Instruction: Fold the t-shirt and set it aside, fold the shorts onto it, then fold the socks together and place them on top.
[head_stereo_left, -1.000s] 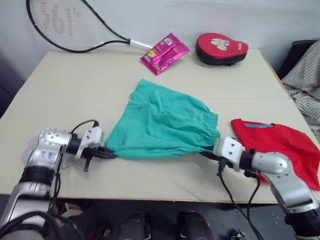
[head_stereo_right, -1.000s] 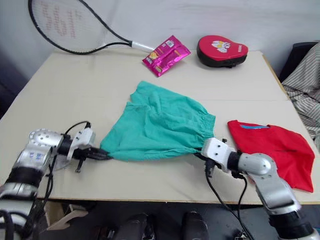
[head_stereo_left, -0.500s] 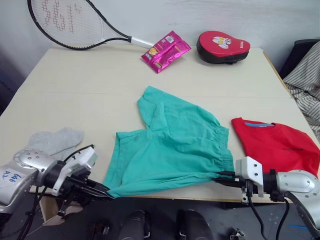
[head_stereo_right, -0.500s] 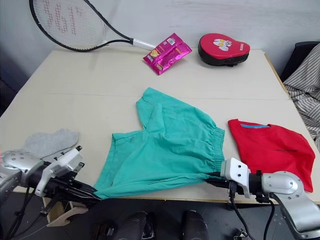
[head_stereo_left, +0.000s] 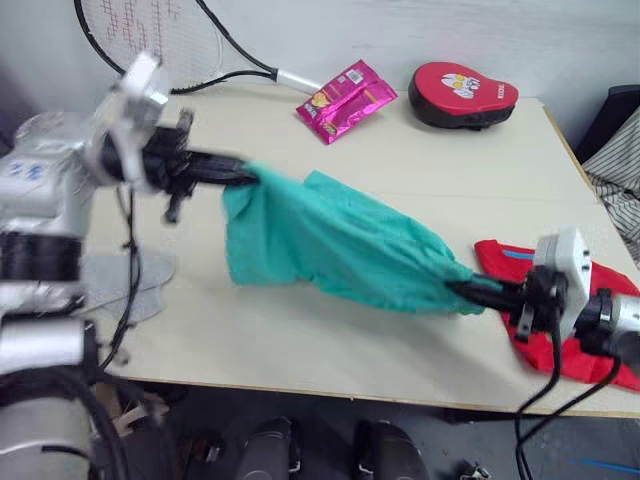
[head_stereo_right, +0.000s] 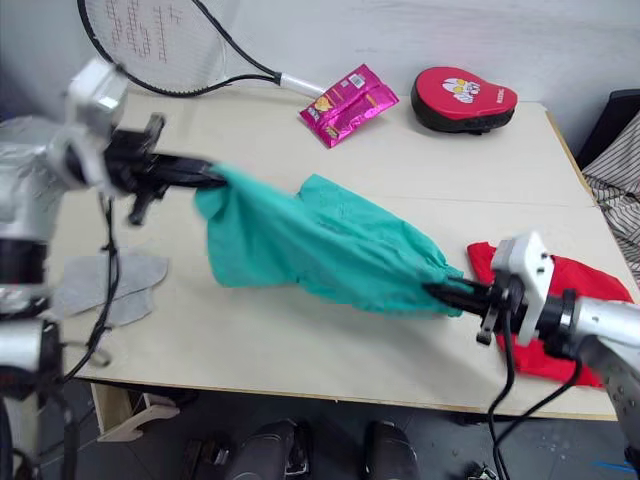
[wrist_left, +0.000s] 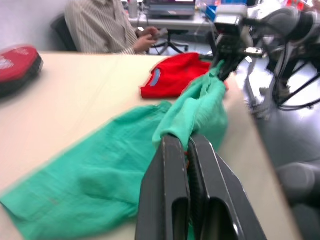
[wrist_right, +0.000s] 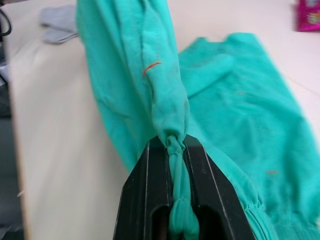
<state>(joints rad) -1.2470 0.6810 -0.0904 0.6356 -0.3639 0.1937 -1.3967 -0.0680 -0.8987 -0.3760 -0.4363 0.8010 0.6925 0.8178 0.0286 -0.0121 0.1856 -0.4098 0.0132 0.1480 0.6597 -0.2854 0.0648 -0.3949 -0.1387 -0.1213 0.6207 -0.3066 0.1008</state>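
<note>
Two grippers are clamped on the shorts (head_stereo_right: 320, 245), one at each end. The left gripper (head_stereo_right: 215, 178) pinches a bunched corner of the teal cloth and holds it raised above the table (head_stereo_right: 330, 330), toward the far left. The right gripper (head_stereo_right: 445, 292) grips a twisted rope of the same fabric, also raised but lower than the left, near the right front edge; in the right wrist view the cloth is squeezed between both fingers (wrist_right: 145, 200).

The shorts hang stretched between the two grips, their lower fold sagging down to the tabletop. The t-shirt (head_stereo_right: 575, 300) lies flat at the right edge, just behind and beside the right gripper, partly hidden by it. The socks (head_stereo_right: 105, 285) lie at the near left, well apart from the shorts.

Other items at the far edge: a racket (head_stereo_right: 165, 45), a pink packet (head_stereo_right: 350, 95) and a red mitt (head_stereo_right: 465, 98). A person in a striped shirt (wrist_left: 102, 25) sits beyond the table in the left wrist view.

Handling assessment: the shorts are light, limp and thin, with no stiffness to hold a fold; they bunch and twist under tension. The present grips gather the fabric into ropes, so a flat fold is likely to need holds at the waistband corners and leg hems, with the cloth spread. Slippage risk appears low; snagging on the t-shirt is possible.
</note>
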